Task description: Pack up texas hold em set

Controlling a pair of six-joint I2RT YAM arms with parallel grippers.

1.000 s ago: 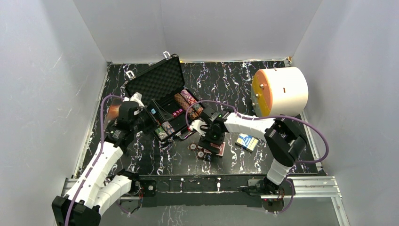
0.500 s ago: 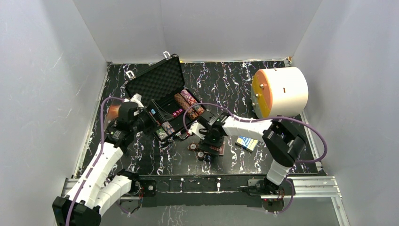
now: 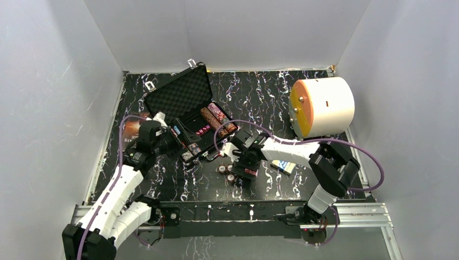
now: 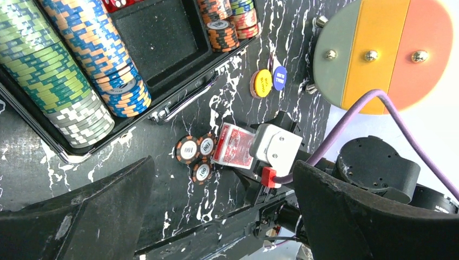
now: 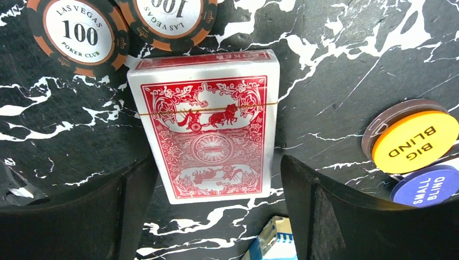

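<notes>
Tabletop (image 3: pixel 270 92) is carrying the open black case (image 3: pixel 184 95) at back left, with the lid leaning up and the tray facing the arms. Left arm (image 3: pixel 116 187) is hovering at the case's near-left side. Left jaws are gaping wide with nothing in them, looking down on the chip rows (image 4: pixel 65 70) in the tray and an unfilled compartment (image 4: pixel 157 38) beside them.

Right arm (image 3: pixel 287 145) is reaching down just in front of the case. By my read it is doing the step in hand: picking up the red deck (image 5: pixel 208 124). Deck is lying flat on the tabletop, outside the case. Right jaws are standing open and straddling the deck's end nearest the wrist camera. One finger is at or touching a long edge, the other is showing a sliver of gap. Not clamped yet, as far as I can tell.

Doing it well probably means closing squarely across the short width and getting low enough to catch the whole pack, since the wrap looks slick. Gripping only the end is risking a pivot on the lift.

Three loose 100 chips (image 4: pixel 196 156) are sitting just beside the deck's far end, so lifting straight up before swinging to the case is the safer way to avoid dragging them. Big-blind button (image 5: pixel 419 141) and small-blind button (image 5: pixel 433 187) are lying near, slightly overlapping. Blue deck (image 5: pixel 270 244) corner is just showing below. All are outside the case.
</notes>
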